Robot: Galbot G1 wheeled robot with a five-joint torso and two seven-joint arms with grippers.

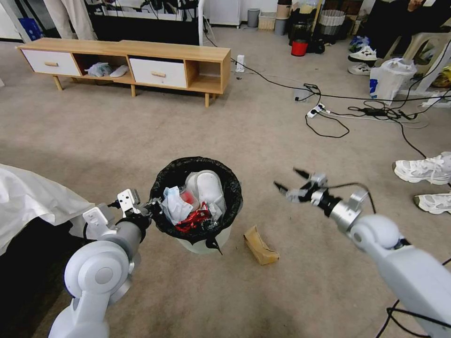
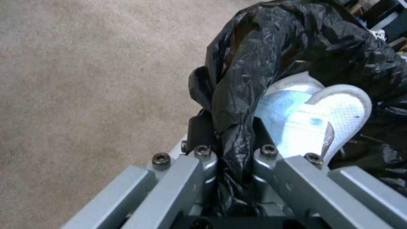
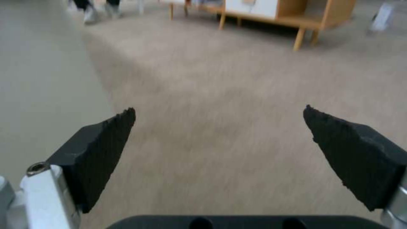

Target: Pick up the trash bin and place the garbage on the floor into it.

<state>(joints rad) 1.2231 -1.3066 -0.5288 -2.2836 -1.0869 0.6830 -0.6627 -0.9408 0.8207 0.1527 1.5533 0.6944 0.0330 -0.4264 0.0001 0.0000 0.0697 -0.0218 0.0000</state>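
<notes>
Trash bin, rim clenched by left tool; one cardboard piece beside; right tool released.

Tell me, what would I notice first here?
Probably the bin in the middle of the floor, stuffed with litter, its black-bagged rim pinched by the left gripper. Next, the brown cardboard lying beside it, and the right gripper hanging open above the carpet.
</notes>
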